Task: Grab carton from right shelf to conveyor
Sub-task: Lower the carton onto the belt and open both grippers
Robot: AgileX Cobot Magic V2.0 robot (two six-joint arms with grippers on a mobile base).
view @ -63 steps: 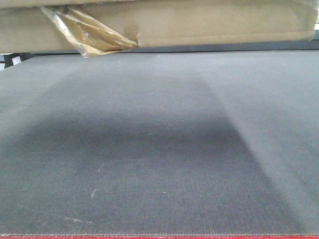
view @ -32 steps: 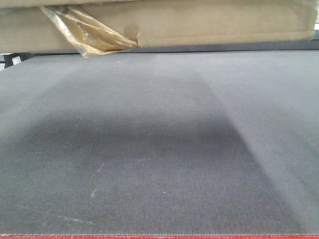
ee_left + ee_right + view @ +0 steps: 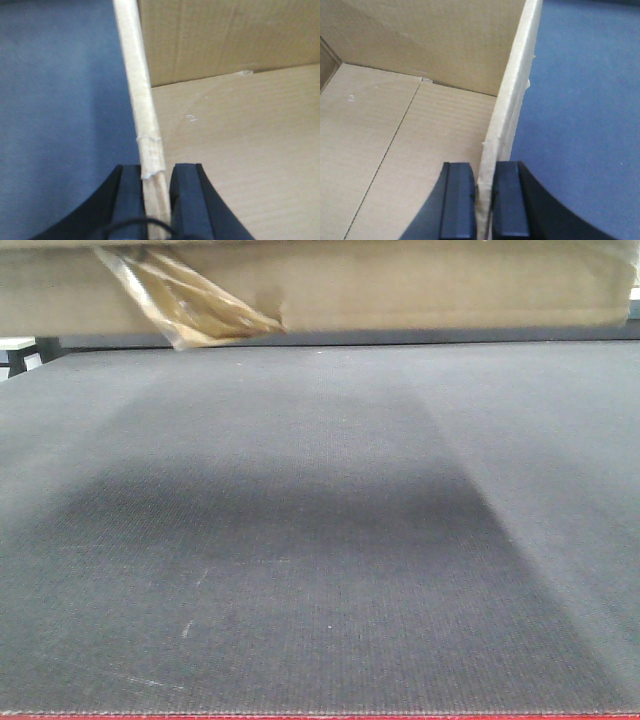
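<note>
The carton (image 3: 400, 285) hangs across the top of the front view, held high over the conveyor (image 3: 320, 540), with crinkled torn tape (image 3: 190, 305) dangling from its bottom seam. My left gripper (image 3: 156, 200) is shut on the carton's left side wall (image 3: 135, 75), one finger inside and one outside. The right gripper (image 3: 482, 205) is shut on the carton's right side wall (image 3: 515, 90) in the same way. Both wrist views look down into the open carton onto its cardboard floor (image 3: 240, 150), and the dark belt (image 3: 590, 100) lies below, outside the walls. The right shelf is out of view.
A red strip (image 3: 320, 717) marks the belt's near edge. A soft shadow (image 3: 280, 530) lies across the middle of the belt. A bit of white and dark structure (image 3: 18, 352) shows past the belt's far left corner.
The carton has shifted slightly up and to the right in the front view, its hanging tape moving with it. Both grippers keep their hold.
</note>
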